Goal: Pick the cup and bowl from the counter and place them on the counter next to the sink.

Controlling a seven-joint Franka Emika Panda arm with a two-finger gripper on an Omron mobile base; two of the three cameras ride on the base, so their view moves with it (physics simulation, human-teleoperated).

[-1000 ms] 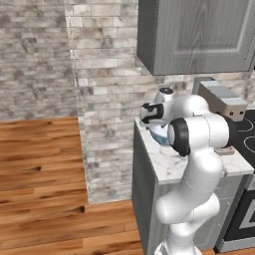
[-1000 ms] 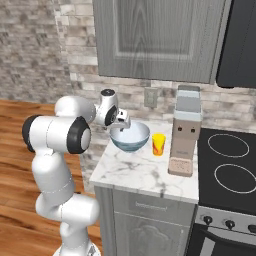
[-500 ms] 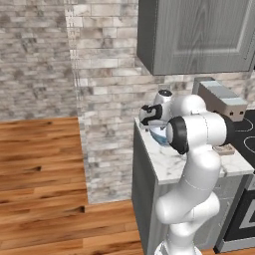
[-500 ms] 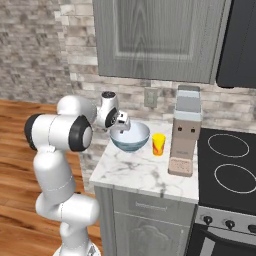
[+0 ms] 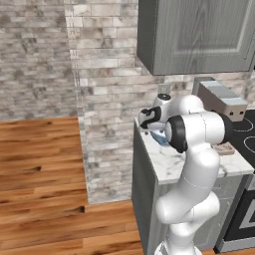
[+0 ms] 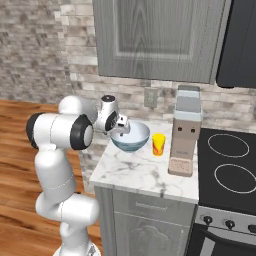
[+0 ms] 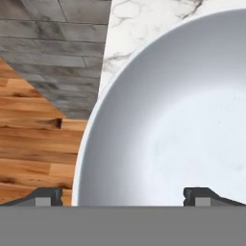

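Two-finger gripper (image 6: 123, 128) on the white arm noted directly over the left rim of the wide round light-blue bowl (image 6: 131, 136) with pale whitish inside, jaws spread wide and grasping nothing. In the hand view, dark fingertips (image 7: 44, 196) seen straddling the bowl's (image 7: 168, 120) near rim, one over the pale inside, the other outside it above the wooden floor (image 7: 29, 144); contact with the rim not determinable. Bowl resting upright on the white marble worktop with grey veins (image 6: 145, 172), toward its back left corner, close to the brick wall (image 6: 45, 50). Small bright yellow tumbler with a red mark (image 6: 158, 144) standing upright just beside the bowl on its right, apart from it. Tall grey boxy appliance (image 6: 185, 131) positioned right of the tumbler, near the black cooktop (image 6: 230, 170). Grey panelled upper cabinet (image 6: 155, 35) mounted above the worktop. From the left base view, gripper (image 5: 147, 119) and a sliver of the bowl (image 5: 160, 140) visible at the worktop's (image 5: 172, 159) far edge, largely masked by the arm.
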